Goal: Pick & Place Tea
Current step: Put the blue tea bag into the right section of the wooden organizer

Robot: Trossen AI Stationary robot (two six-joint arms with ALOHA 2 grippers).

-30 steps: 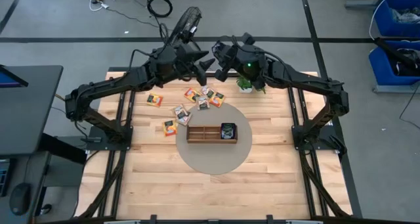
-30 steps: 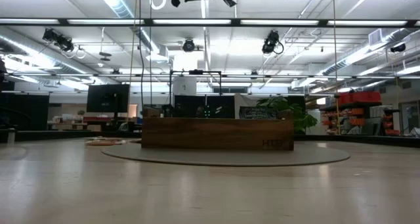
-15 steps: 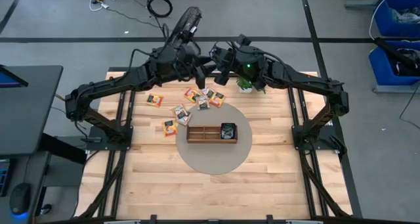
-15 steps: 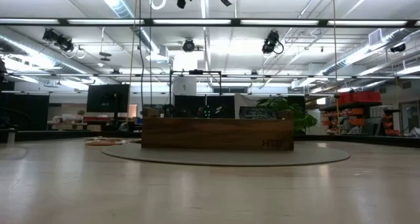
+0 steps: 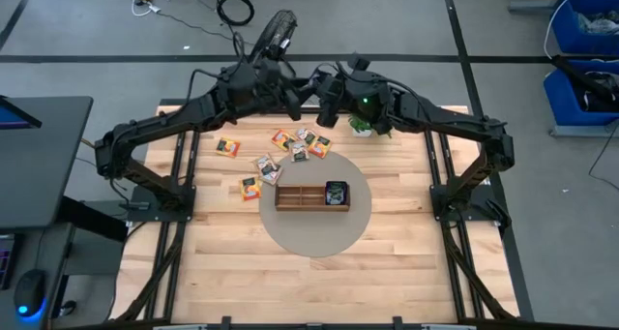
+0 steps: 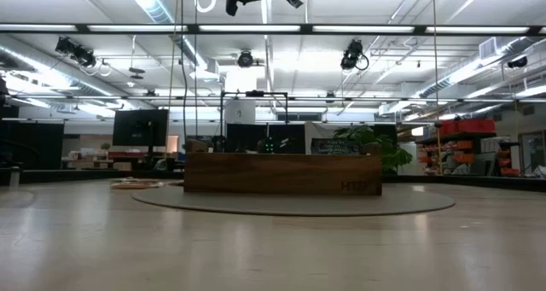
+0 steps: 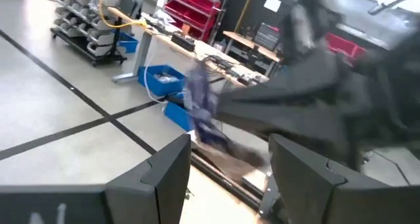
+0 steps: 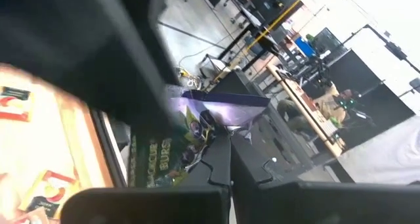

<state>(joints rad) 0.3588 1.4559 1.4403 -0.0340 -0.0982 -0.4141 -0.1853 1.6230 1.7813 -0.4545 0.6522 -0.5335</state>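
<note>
Both arms are raised high over the table's far part, their grippers tip to tip. My right gripper (image 5: 320,90) (image 8: 220,145) is shut on a blue-purple tea packet (image 8: 220,109). My left gripper (image 5: 301,91) (image 7: 230,148) faces it, open, with the same packet (image 7: 200,112) just beyond its fingers. Several more tea packets (image 5: 282,139) (image 5: 228,147) (image 5: 250,187) lie flat on the wood left of and behind the brown wooden tray (image 5: 300,197). A black packet (image 5: 337,193) lies in the tray's right compartment. My right gripper pinches the blue-purple packet by one edge (image 8: 218,129) between its two fingertips. The rest of the packet stands out beyond the fingers, lifted high clear of the table. My left gripper: whether its open fingers (image 7: 167,175) touch the packet, I cannot tell.
The tray sits on a round grey mat (image 5: 319,235) in mid-table. A small green plant (image 5: 362,125) stands at the far edge under the right arm. Bare wood lies toward the near edge and both sides.
Both grippers have stayed high above the table's far part. My left gripper has rolled about its own pointing line. The right gripper has kept the packet.
</note>
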